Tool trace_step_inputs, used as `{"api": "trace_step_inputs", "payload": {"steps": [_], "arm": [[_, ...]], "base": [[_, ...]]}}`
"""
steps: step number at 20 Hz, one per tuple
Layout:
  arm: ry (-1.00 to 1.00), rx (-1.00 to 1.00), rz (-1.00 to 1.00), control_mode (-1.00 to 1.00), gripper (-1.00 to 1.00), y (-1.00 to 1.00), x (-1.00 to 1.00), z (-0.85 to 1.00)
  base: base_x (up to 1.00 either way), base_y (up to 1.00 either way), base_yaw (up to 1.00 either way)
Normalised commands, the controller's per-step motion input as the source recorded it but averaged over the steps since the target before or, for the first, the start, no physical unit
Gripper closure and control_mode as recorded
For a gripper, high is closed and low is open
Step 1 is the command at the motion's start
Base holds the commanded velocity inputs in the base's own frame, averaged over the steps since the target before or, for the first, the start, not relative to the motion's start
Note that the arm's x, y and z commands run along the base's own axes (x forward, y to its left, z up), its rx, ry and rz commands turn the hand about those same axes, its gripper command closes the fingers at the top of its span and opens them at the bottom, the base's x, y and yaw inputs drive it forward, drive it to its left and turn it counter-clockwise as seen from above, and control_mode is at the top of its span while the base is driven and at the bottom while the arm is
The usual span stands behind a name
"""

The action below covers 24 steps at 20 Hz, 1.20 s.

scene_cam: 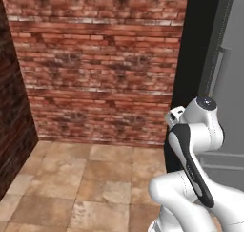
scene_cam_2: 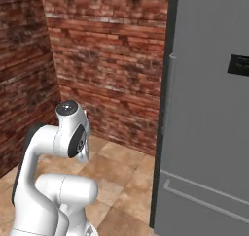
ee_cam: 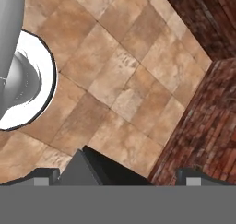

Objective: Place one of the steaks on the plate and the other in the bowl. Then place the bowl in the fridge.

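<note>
My gripper [ee_cam: 117, 174] stood spread wide — empty, touching nothing, above the tiled floor [ee_cam: 115, 80]. The fridge [scene_cam_2: 209, 113] stood closed just right of my arm, beside the brick wall [scene_cam_2: 112, 60].

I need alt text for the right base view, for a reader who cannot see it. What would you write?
A tall grey fridge with its doors closed stands on the right, a slim vertical handle near its left edge. The white robot arm rises at lower left, folded over a brown tiled floor, with red brick walls behind.
</note>
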Motion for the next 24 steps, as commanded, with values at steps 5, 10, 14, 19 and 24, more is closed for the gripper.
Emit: {"api": "trace_step_inputs", "payload": {"steps": [5, 10, 14, 19, 24], "arm": [[0.0, 0.0, 0.0, 1.0, -1.0, 0.0, 0.0, 0.0], [0.0, 0.0, 0.0, 1.0, -1.0, 0.0, 0.0, 0.0], [0.0, 0.0, 0.0, 1.0, -1.0, 0.0, 0.0, 0.0], [0.0, 0.0, 0.0, 1.0, -1.0, 0.0, 0.0, 0.0], [0.0, 0.0, 0.0, 1.0, -1.0, 0.0, 0.0, 0.0]], "base": [[0.0, 0.32, -0.36], [0.0, 0.19, -0.35], [0.0, 0.31, -0.31], [-0.03, 0.38, -0.28], [-0.08, 0.34, -0.24]]}}
